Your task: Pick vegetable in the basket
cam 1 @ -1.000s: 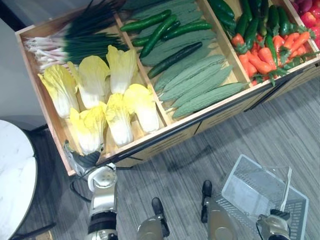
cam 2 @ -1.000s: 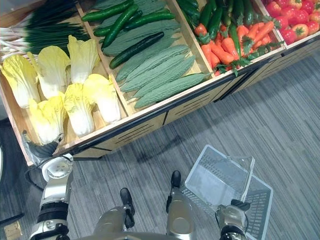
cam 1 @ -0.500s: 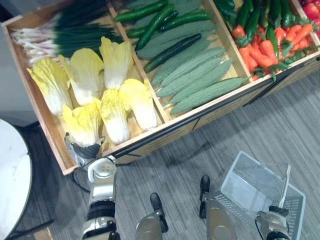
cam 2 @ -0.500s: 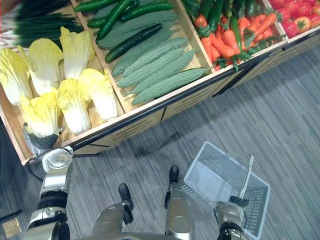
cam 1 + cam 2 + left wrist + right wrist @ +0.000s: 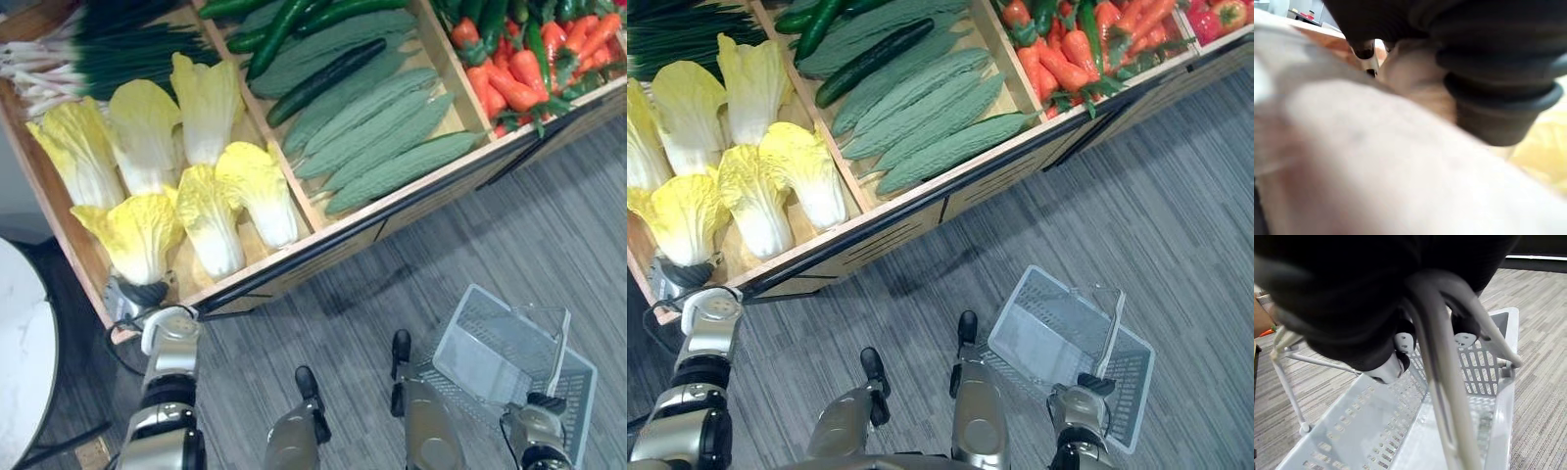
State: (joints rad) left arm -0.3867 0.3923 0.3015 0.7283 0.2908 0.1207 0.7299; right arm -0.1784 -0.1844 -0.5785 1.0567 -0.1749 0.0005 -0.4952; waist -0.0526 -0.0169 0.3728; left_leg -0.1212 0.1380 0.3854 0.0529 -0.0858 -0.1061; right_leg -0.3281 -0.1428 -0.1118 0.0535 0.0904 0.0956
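Several yellow napa cabbages lie in the left bin of a wooden display. My left hand (image 5: 143, 295) sits at the bin's front left corner, right against the stem end of the nearest napa cabbage (image 5: 132, 230). That cabbage shows as a pale blur in the left wrist view (image 5: 1400, 161). My right hand (image 5: 535, 431) hangs low at the right, curled round the wire handle (image 5: 1444, 382) of a pale grey plastic basket (image 5: 470, 338). The basket has nothing in it.
The wooden display (image 5: 323, 245) also holds bitter gourds (image 5: 392, 147), cucumbers (image 5: 323, 78), carrots and peppers (image 5: 514, 88) and green onions (image 5: 118, 54). A white round table (image 5: 20, 362) stands at the left. Grey striped floor lies between the display and the basket.
The whole view has shifted, so the camera moved. My left hand has come up against the stem of the front left cabbage. The right hand keeps its hold on the basket handle.
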